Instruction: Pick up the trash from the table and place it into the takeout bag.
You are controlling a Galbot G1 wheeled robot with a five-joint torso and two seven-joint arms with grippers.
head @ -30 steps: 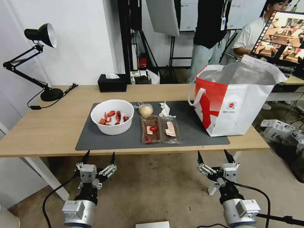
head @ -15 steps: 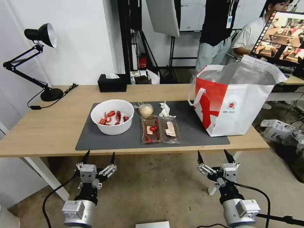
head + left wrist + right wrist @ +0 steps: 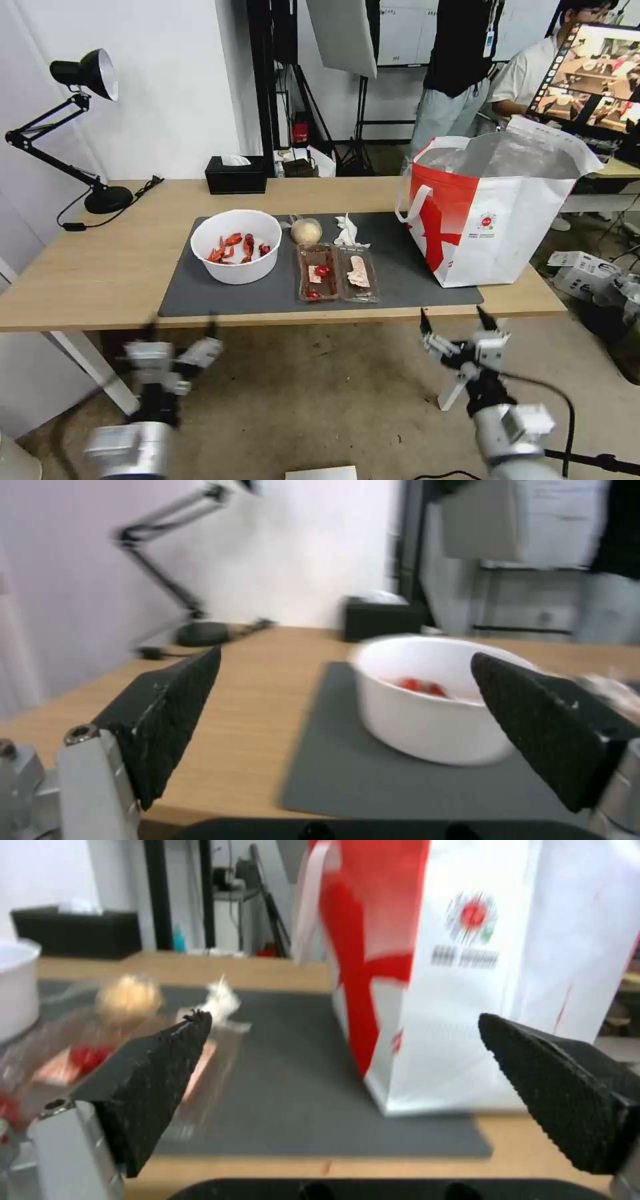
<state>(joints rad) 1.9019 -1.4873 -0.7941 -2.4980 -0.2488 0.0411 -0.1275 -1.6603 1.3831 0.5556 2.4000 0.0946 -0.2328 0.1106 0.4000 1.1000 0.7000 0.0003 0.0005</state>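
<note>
On the dark grey mat (image 3: pixel 407 277) of the table (image 3: pixel 100 267) lies the trash: a white bowl (image 3: pixel 236 247) (image 3: pixel 427 725) of red shells, a clear tray (image 3: pixel 337 272), a wrapped beige lump (image 3: pixel 307 231) (image 3: pixel 128 999) and a crumpled tissue (image 3: pixel 347 230). The takeout bag (image 3: pixel 493 213) (image 3: pixel 480 990) stands open at the mat's right end. My left gripper (image 3: pixel 181 328) (image 3: pixel 345 654) hangs open and empty in front of the table's edge, facing the bowl. My right gripper (image 3: pixel 452 320) (image 3: pixel 343 1016) is open too, in front of the edge, between the tray and the bag.
A black tissue box (image 3: pixel 236 175) and a black desk lamp (image 3: pixel 100 193) stand at the table's back left. White table legs (image 3: pixel 100 373) run under the front edge. Boxes (image 3: pixel 587 273) lie on the floor at right. People stand behind the bag.
The left arm has swung to the left and shows motion blur. The right arm has shifted slightly up and right. Things on the table have not moved.
</note>
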